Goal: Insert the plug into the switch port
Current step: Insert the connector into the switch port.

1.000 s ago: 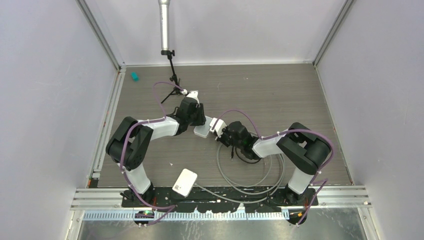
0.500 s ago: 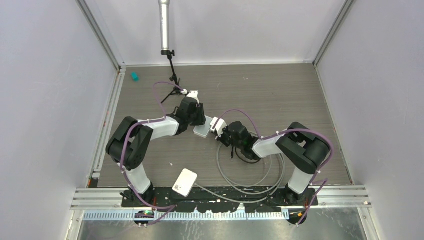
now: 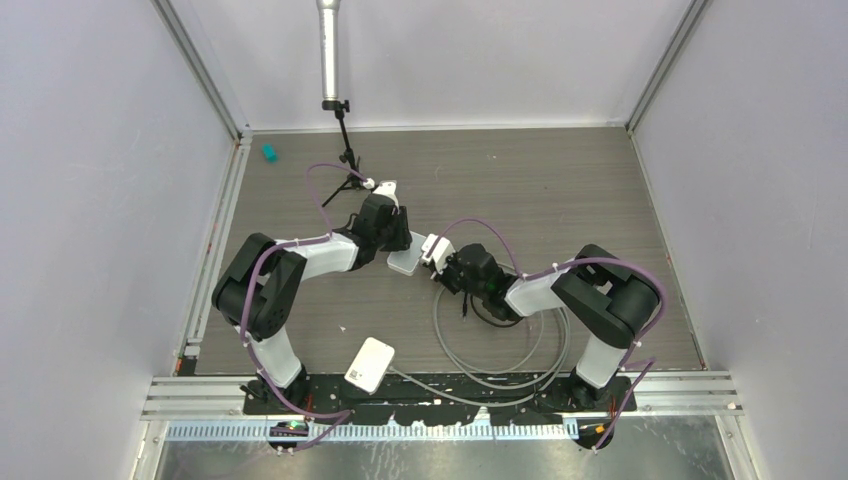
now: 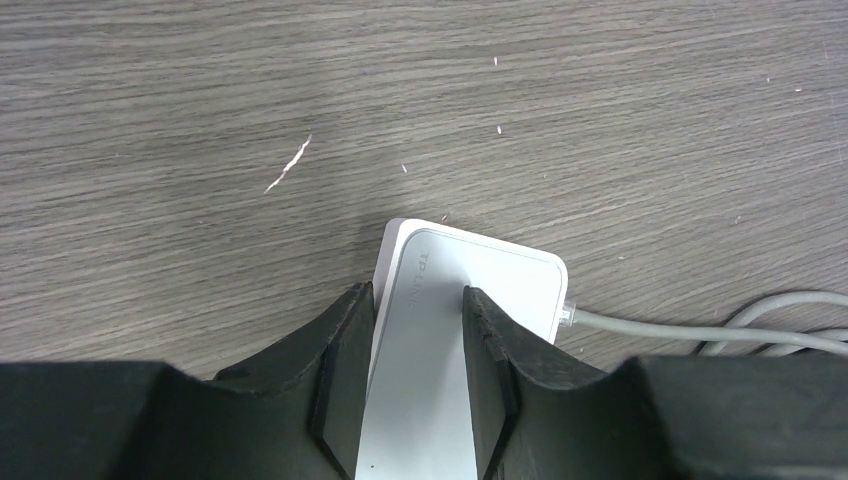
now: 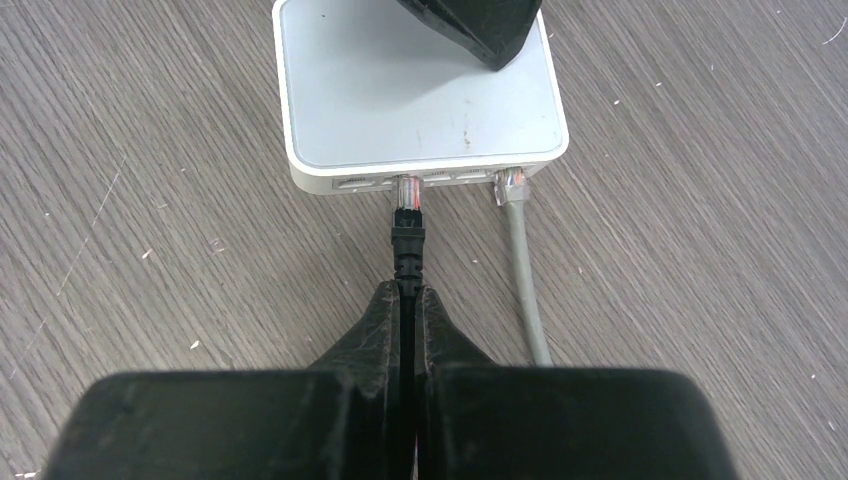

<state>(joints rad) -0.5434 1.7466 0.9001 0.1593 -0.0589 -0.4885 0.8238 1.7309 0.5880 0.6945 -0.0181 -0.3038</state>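
Note:
A white switch [image 3: 404, 262] lies on the wooden table [image 3: 560, 190], also in the left wrist view [image 4: 470, 290] and the right wrist view [image 5: 410, 90]. My left gripper [image 4: 415, 345] is part open at the switch's far side; one finger [image 5: 470, 25] shows on top. My right gripper [image 5: 408, 300] is shut on a black cable whose clear plug [image 5: 407, 192] sits at a port on the switch's front edge. A grey cable [image 5: 520, 260] is plugged into a port to the right.
A second white box [image 3: 369, 364] lies near the arm bases. Grey cable loops [image 3: 500, 350] lie in front of the right arm. A black camera stand [image 3: 346, 150] stands behind the left gripper. A small teal object [image 3: 268, 152] sits at the back left.

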